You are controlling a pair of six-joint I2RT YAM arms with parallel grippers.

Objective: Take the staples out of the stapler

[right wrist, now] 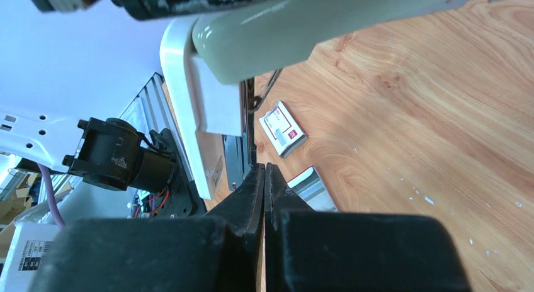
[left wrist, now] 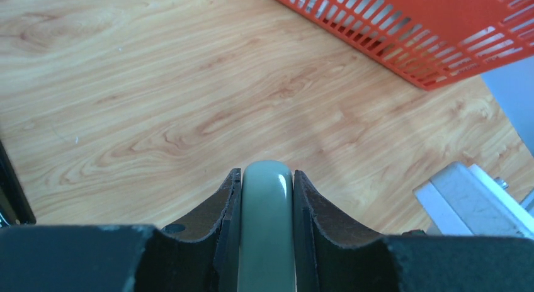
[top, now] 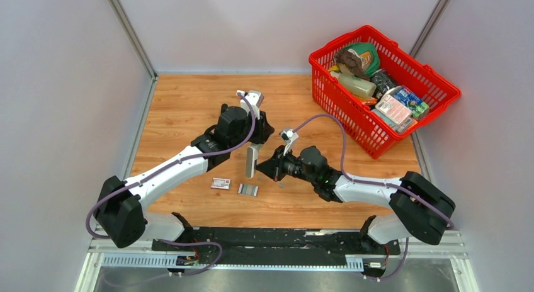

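My left gripper [top: 252, 140] is shut on a pale grey-green oblong bar [top: 251, 161] and holds it hanging end-down above the table; the bar fills the gap between the jaws in the left wrist view [left wrist: 267, 229]. In the right wrist view the bar [right wrist: 315, 34] has a white arm [right wrist: 182, 103] and a slim black metal-lined channel, the stapler [right wrist: 247, 125], hanging beside it. My right gripper [top: 275, 168] is shut, its tips [right wrist: 263, 169] at the channel's lower end. Nothing shows between them. Silvery-grey staple strips [top: 248, 190] lie flat below, also seen in the right wrist view [right wrist: 313, 186].
A small white-and-red box [top: 220, 184] lies left of the strips. Tiny pale specks [right wrist: 428, 199] dot the wood. A red basket [top: 352, 119] full of groceries stands at the back right. Grey walls close in the left, back and right sides.
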